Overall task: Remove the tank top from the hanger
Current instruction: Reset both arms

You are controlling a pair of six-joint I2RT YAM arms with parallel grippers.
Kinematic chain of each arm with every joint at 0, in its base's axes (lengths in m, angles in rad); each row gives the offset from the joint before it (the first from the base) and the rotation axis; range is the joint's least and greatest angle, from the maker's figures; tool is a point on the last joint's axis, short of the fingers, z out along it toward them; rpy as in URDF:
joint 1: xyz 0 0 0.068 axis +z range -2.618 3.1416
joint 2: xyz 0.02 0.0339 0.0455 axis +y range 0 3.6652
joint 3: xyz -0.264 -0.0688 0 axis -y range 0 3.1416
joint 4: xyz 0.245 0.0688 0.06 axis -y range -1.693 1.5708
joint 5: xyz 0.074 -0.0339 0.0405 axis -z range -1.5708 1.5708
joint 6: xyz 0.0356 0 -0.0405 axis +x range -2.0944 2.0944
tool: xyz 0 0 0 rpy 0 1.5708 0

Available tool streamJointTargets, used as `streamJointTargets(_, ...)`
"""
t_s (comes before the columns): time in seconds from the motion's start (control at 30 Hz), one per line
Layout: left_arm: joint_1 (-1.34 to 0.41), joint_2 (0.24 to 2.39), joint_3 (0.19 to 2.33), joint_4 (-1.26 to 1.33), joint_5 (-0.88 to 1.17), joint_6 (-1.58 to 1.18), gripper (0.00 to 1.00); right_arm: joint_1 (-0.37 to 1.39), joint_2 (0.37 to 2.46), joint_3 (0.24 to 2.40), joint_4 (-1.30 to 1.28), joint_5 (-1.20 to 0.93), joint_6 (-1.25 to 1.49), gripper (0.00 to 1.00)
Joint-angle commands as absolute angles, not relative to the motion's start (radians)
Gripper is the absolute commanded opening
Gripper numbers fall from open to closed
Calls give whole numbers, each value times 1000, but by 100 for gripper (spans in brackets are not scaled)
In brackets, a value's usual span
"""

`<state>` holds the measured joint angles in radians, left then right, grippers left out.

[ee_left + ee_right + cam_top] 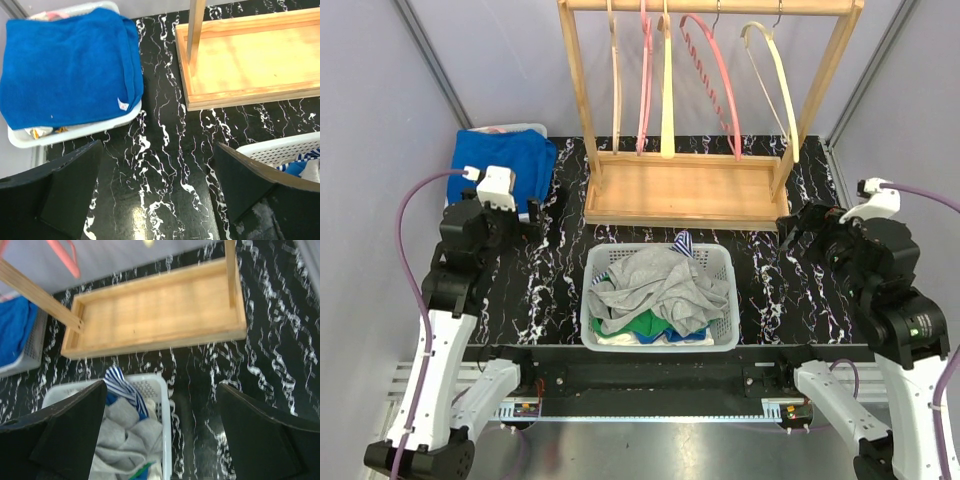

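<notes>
Either side of the basket [725,262], the left hand [157,150] and right hand [161,390] hang released, empty.

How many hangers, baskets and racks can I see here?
Hangers: 5
Baskets: 2
Rack: 1
Total: 8

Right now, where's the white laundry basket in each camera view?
Top external: basket at centre.
Left wrist: basket corner at the lower right edge.
Right wrist: basket at lower left.
Shared landmark: wooden rack base, just beyond the basket in all three.
</notes>
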<state>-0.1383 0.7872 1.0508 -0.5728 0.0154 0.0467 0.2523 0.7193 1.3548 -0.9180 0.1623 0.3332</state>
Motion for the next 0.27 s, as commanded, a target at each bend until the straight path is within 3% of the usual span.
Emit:
streamJointTargets(0.0,-104,761,974,-497,57,12,99,255,698,1272,-928,91,399,100)
streamJointTargets(0.23,-63,732,859,-434,81,21,99,253,695,1221,-910,101,384,100)
